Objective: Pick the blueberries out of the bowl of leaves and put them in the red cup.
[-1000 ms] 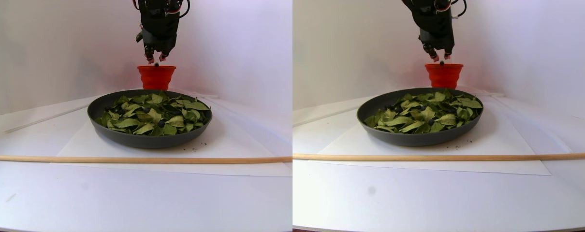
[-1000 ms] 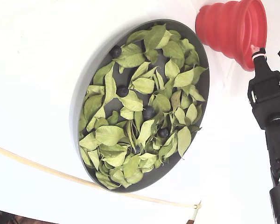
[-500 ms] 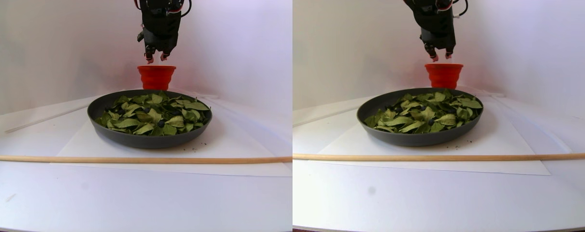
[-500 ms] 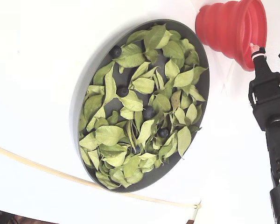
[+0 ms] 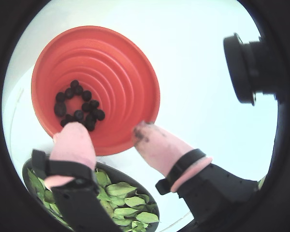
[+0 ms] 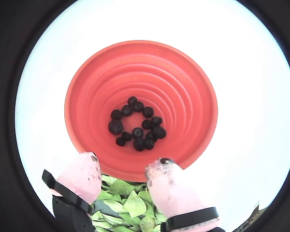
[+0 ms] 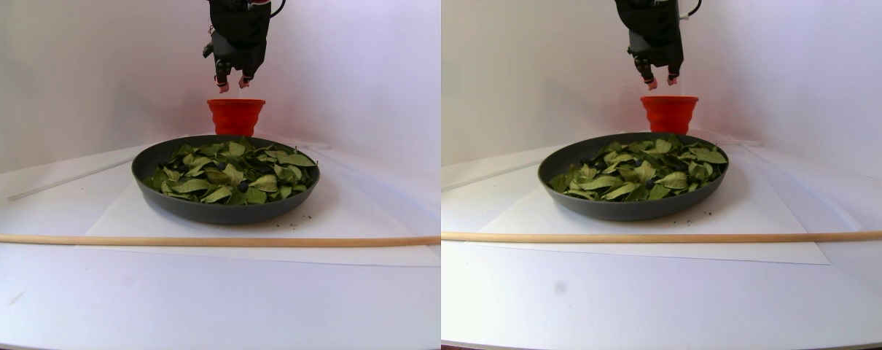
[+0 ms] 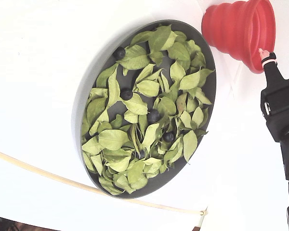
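**Berry dropped, hand hovering above the cup**

Gone from between the pink pads is the berry seen a second ago; the hand (image 6: 122, 166) now hangs spread and empty above the red cup (image 6: 141, 87). Roughly a dozen blueberries (image 6: 137, 123) lie clustered on the cup's floor, directly beneath and slightly ahead of the fingertips (image 5: 72, 140).

More berries (image 8: 153, 115) wait among the leaves (image 8: 149, 120) in the bowl (image 8: 86, 91), which sits in front of and below the hand, its near rim touching or nearly touching the cup; I cannot tell which. At least four show in the fixed view. Being round, they offer no long axis to align with. My guess: swing back over the bowl next. Everything rests on the white tabletop (image 8: 33, 53).
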{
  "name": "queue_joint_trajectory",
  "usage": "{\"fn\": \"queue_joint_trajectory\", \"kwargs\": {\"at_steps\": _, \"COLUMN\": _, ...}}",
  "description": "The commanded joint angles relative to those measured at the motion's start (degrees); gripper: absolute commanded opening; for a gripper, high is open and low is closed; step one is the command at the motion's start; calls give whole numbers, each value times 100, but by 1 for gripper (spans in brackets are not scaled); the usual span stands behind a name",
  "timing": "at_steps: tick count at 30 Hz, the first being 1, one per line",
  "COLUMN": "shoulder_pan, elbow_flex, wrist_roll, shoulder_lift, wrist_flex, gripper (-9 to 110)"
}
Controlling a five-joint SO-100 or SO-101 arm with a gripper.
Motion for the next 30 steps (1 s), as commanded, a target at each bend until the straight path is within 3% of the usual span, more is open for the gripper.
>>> {"fn": "queue_joint_trajectory", "kwargs": {"at_steps": 1, "shoulder_pan": -44, "elbow_flex": -18, "wrist_roll": 44, "shoulder_lift": 976, "wrist_flex": 79, "gripper": 17}}
{"fn": "queue_joint_trajectory", "kwargs": {"at_steps": 30, "shoulder_pan": -466, "elbow_flex": 1099, "wrist_roll": 70, "shoulder_lift": 1978, "wrist_flex": 1028, "gripper": 16}}
